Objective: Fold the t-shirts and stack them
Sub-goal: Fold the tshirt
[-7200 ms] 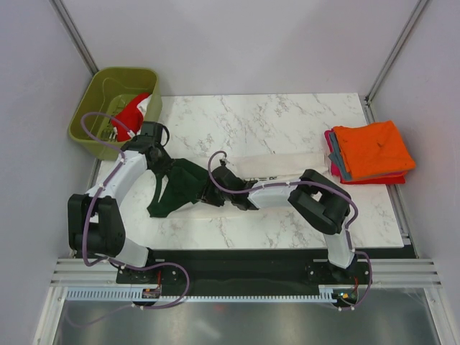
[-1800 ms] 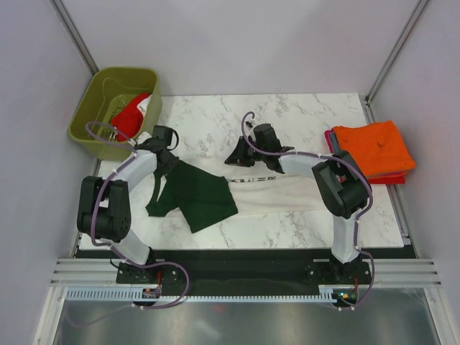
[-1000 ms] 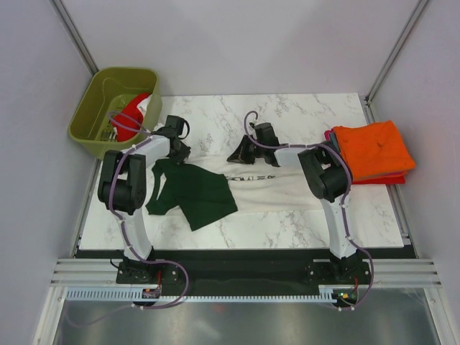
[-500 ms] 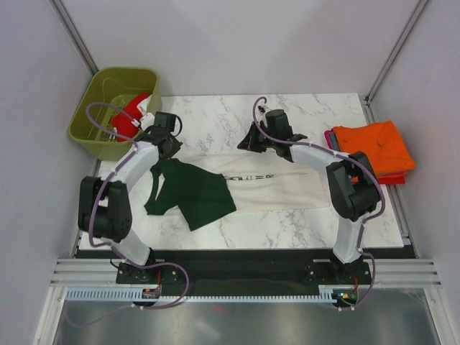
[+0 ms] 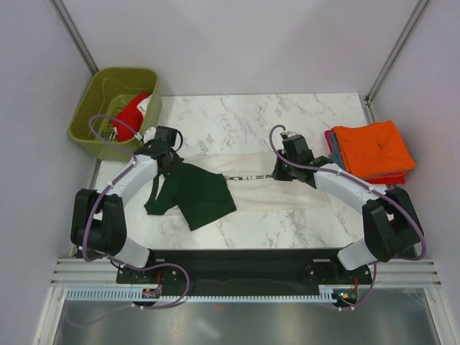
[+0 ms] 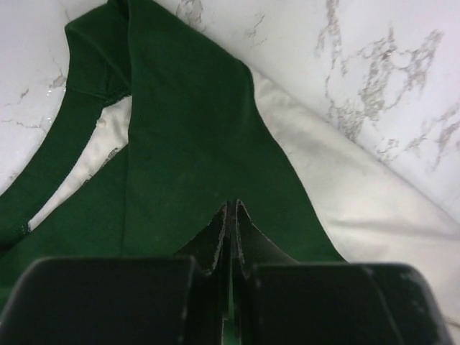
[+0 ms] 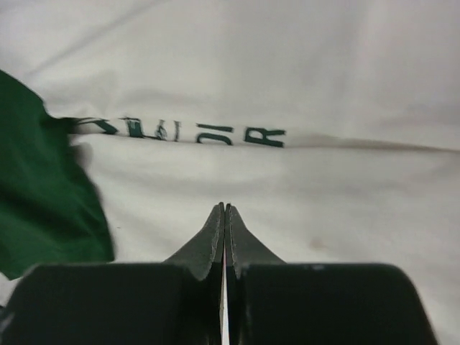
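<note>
Shirt (image 5: 251,190) is laid flat; left claw (image 6: 231,207) is clenched shut over its green sleeve, right claw (image 7: 224,210) likewise over its cream body.

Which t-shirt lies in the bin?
The red one, bunched in the olive bin; the cream shirt lies on the table, the orange one sits folded at right.
</note>
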Controlling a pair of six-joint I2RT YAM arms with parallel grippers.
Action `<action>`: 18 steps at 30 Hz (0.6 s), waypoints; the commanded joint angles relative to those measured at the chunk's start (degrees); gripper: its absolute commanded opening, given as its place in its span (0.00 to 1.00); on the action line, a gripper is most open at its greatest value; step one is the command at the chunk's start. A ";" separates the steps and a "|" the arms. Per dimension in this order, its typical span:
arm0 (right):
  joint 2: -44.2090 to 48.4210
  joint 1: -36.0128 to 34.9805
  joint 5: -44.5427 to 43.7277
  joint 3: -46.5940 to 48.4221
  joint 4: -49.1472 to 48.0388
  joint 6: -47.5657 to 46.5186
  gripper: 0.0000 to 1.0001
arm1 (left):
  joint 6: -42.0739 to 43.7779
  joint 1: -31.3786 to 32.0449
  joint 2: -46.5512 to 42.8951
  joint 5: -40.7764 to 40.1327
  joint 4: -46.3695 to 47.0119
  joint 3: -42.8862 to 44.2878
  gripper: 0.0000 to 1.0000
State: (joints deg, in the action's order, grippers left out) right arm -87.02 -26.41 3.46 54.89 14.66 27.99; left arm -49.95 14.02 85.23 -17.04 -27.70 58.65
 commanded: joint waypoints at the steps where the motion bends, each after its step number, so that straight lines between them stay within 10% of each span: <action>1: 3.00 -0.48 -8.21 -3.56 7.14 -1.97 0.00 | 1.09 0.22 3.53 0.95 -0.33 1.19 0.02; 18: -2.18 -4.60 -12.78 -12.18 5.12 1.80 0.00 | 1.16 4.08 28.57 -1.34 -2.08 18.12 0.02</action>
State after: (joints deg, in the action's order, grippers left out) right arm -86.89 -28.88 -7.70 44.25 19.88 28.27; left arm -49.98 17.74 108.20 -17.45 -30.17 70.72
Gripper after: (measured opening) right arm 0.007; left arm 0.026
